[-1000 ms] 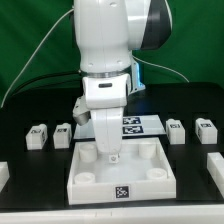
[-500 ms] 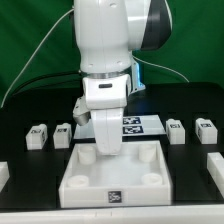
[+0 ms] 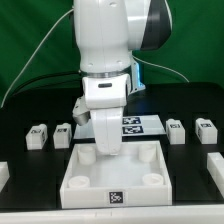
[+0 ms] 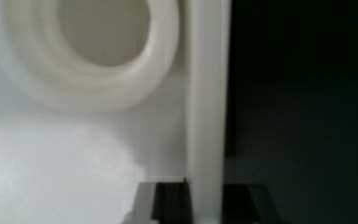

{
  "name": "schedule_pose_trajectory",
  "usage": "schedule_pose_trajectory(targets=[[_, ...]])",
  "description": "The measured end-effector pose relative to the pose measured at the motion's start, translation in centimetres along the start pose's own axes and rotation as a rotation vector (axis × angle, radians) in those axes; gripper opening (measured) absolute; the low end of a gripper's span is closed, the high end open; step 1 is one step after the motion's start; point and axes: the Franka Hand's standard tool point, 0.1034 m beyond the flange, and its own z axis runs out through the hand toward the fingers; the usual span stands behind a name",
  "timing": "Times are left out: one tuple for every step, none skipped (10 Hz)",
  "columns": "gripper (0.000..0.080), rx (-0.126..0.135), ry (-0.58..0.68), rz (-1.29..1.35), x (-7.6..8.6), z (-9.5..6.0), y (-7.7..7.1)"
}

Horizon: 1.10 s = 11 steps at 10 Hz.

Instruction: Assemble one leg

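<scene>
The large white square panel point(image 3: 92, 193) lies on the black table at the front middle, with round corner sockets. My gripper point(image 3: 108, 150) reaches down onto the panel's far wall. In the wrist view the jaws point(image 4: 206, 205) stand on either side of the panel's thin upright wall point(image 4: 206, 100) and close on it. A round corner socket point(image 4: 91, 40) shows close by. Several small white legs with tags lie behind: two at the exterior view's left point(image 3: 38, 135) point(image 3: 63, 133) and two at its right point(image 3: 176, 130) point(image 3: 204, 128). None is held.
The marker board point(image 3: 138, 125) lies behind the arm. A white block shows at the table's left edge point(image 3: 3, 172) and another at its right edge point(image 3: 214, 164). A green backdrop stands behind the table.
Between one second and half a second ago the panel slid a little toward the table's front with my gripper on its wall. My gripper has closed on the wall.
</scene>
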Motion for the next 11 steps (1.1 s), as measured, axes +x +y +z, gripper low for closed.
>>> schedule_pose_trajectory(targets=[[0.0059,0.000,0.000,0.000,0.0,0.0,0.0],[0.0061,0.000,0.000,0.000,0.0,0.0,0.0],[0.0061,0.000,0.000,0.000,0.0,0.0,0.0],[0.0061,-0.002,0.001,-0.004,0.2,0.0,0.1],[0.0061,-0.016,0.009,-0.019,1.1,0.1,0.5],[0.0061,-0.026,0.017,-0.027,2.2,0.1,0.9],[0.0061,-0.039,0.029,-0.043,3.7,0.1,1.7],[0.0061,-0.053,0.039,-0.050,5.1,0.1,2.7],[0.0060,-0.061,0.048,-0.016,6.6,0.1,3.5],[0.0060,-0.068,0.055,0.000,7.8,0.1,4.1],[0.0061,-0.068,0.052,0.013,7.9,0.1,4.2]])
